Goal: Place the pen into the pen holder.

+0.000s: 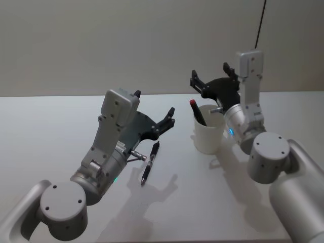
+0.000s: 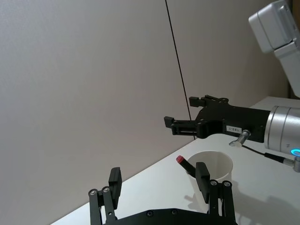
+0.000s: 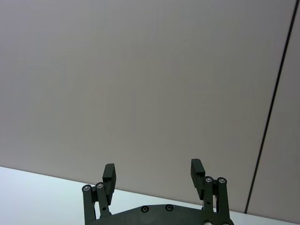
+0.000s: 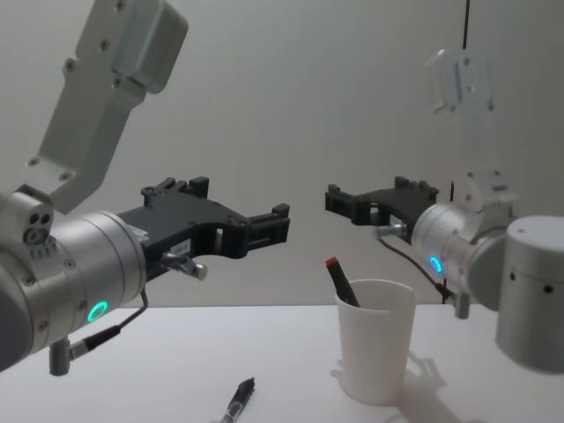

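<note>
A black pen (image 1: 150, 162) (image 4: 238, 401) lies flat on the white table, left of the pen holder. The pen holder (image 1: 207, 135) (image 4: 377, 351) (image 2: 214, 171) is a white paper cup, standing upright. A second black pen with a red cap (image 1: 197, 112) (image 4: 339, 280) (image 2: 183, 164) leans inside it. My left gripper (image 1: 167, 120) (image 2: 158, 180) (image 4: 278, 225) hovers open above the lying pen, empty and pointing toward the cup. My right gripper (image 1: 210, 74) (image 3: 153, 169) (image 4: 337, 199) (image 2: 180, 112) hangs open and empty in the air above and behind the cup.
The white table (image 1: 61, 116) runs wide to the left and toward the front. A plain grey wall (image 3: 140, 70) with a thin dark vertical line (image 2: 177, 56) stands behind it. My right arm's big joints (image 1: 271, 157) sit to the right of the cup.
</note>
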`<state>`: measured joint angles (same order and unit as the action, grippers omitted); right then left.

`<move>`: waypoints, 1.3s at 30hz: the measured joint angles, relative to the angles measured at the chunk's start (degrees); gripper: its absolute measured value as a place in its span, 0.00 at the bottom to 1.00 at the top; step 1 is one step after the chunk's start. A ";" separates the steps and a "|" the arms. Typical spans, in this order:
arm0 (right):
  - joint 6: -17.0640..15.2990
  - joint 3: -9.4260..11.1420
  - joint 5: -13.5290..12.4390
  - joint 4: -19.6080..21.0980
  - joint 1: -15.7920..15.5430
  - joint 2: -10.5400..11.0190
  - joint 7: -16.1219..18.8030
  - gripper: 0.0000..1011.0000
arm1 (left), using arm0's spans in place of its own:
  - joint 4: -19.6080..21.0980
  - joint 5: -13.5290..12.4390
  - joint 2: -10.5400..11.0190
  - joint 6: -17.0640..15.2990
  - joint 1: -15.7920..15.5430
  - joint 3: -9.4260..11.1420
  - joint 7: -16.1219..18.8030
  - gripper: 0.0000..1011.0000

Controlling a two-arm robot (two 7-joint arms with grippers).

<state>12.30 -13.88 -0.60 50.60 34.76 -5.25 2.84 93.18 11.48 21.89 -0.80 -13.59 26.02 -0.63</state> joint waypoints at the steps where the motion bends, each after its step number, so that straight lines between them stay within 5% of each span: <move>1: -1.39 0.03 -0.11 2.29 -1.07 0.30 -0.31 0.99 | 0.00 0.00 0.00 0.00 0.00 0.00 0.00 0.99; 25: -14.01 2.17 -4.81 27.05 -16.77 5.58 -5.81 0.99 | 0.00 0.00 0.00 0.00 0.00 0.00 0.00 0.99; 39: -16.78 3.49 -6.29 34.67 -23.14 8.39 -6.59 0.99 | 0.00 0.00 0.00 0.00 0.00 0.00 0.00 0.99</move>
<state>-4.48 -10.39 -6.89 85.27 11.62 3.14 -3.76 93.18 11.48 21.89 -0.80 -13.59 26.02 -0.63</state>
